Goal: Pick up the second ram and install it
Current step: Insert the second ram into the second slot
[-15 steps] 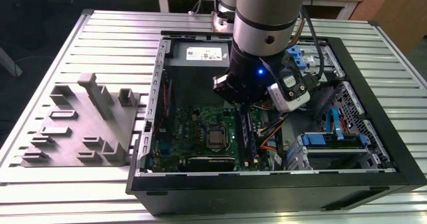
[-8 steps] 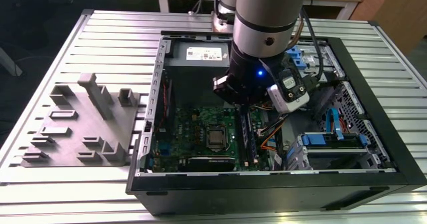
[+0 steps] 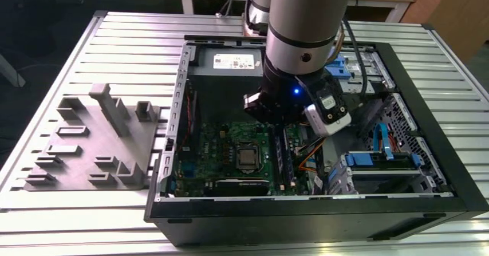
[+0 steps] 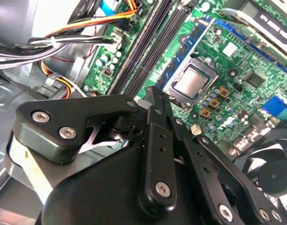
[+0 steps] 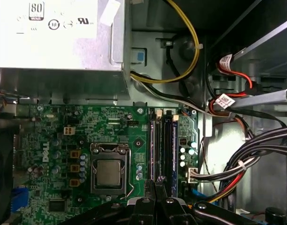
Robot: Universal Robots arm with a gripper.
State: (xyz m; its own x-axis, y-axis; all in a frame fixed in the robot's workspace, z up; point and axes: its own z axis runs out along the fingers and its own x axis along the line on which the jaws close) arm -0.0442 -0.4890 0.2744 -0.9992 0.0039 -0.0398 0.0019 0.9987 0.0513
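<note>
In the second wrist view the black linkages of the tool (image 4: 156, 93) lie closest to the lens. Its fingertips (image 4: 152, 96) are clenched together with no gap between them, and I cannot tell whether anything thin is pinched there. They sit at one end of the long black memory slots (image 4: 148, 47), which run away across the green motherboard (image 4: 237, 51) beside the processor socket (image 4: 192, 82). A bundle of cables (image 4: 78, 37) lies on the far side of the slots.

In the first wrist view the tool (image 5: 157, 185) hangs over the near end of the memory slots (image 5: 155, 140). The second ram (image 5: 167, 150) appears as a long dark strip set among those slots, on the side away from the processor socket (image 5: 108, 171). A silver power supply (image 5: 54, 42) sits beyond the motherboard (image 5: 49, 126).

In the exterior view the arm (image 3: 302, 32) reaches down into an open computer case (image 3: 306, 221) that rests on a slatted metal surface (image 3: 77, 227). The second ram (image 3: 280, 158) stands on edge in the slot area just below the wrist. A grey fixture (image 3: 99, 153) lies on the exterior view's left of the case.
</note>
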